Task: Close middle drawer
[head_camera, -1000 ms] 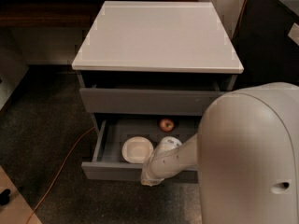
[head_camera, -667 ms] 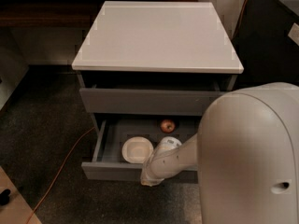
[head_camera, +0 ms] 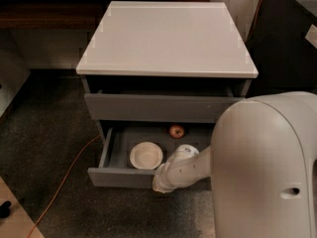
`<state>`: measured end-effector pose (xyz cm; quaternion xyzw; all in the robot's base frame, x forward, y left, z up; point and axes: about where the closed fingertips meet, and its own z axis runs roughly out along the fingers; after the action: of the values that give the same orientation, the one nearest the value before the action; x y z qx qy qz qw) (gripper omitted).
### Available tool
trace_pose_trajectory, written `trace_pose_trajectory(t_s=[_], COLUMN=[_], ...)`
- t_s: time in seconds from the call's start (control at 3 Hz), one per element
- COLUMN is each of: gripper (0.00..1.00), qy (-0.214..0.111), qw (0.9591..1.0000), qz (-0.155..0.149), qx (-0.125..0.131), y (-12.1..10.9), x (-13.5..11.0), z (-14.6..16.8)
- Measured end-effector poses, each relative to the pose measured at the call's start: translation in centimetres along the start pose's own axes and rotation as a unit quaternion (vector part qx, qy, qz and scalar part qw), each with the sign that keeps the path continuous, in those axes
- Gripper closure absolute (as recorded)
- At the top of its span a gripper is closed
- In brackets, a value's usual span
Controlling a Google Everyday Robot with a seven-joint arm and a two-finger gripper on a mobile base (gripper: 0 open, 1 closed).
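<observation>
We look down on a low grey cabinet (head_camera: 237, 90) with a white worktop (head_camera: 166, 38), standing on dark carpet (head_camera: 44, 133). The middle drawer (head_camera: 119, 176), wide and shallow with a plain handleless front panel, stands pulled well out from the cabinet body, below the upper drawer front (head_camera: 153, 108). On its grey floor we see a white bowl (head_camera: 146, 155) left of centre, near the front panel. A small red apple (head_camera: 177, 131) lies farther back, close to the rear of the opening and apart from the bowl.

The robot's pale arm (head_camera: 190, 166) reaches in from the right, out of the large white housing (head_camera: 262, 167) that fills the lower right of the view. The arm crosses above the right part of the drawer and bends down over the front edge. The claw (head_camera: 159, 184) sits at the outer face of the front panel, roughly at its middle and just below the bowl as seen here. It appears to be against the panel, but we cannot tell whether it is apart or together.

An orange cable (head_camera: 64, 175) runs across the carpet from the lower left towards the left side of the drawer.
</observation>
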<state>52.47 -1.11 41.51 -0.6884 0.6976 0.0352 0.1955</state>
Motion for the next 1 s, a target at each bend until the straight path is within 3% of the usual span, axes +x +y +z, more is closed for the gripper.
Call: trace_pose_trajectory(t_s=[1.0], gripper=[1.00], qy=[-0.034], qw=[0.9971], qz=[0.014], qx=[0.066], y=[-6.0], x=[2.3], z=[0.4])
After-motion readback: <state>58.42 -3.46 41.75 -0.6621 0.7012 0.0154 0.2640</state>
